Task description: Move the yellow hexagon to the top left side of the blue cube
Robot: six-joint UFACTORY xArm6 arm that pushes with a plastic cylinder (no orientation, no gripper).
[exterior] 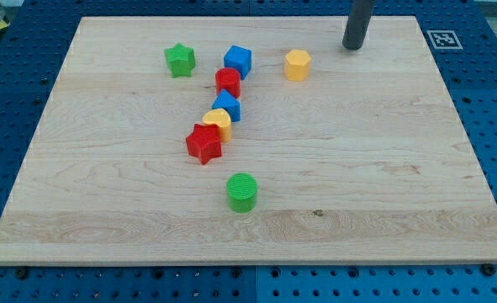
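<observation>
No readable text; only a fiducial marker (441, 39) at the board's (383, 168) corner.

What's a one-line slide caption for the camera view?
My tip sits up and right of the yellow hexagon, which lies right of the blue cube.
</observation>
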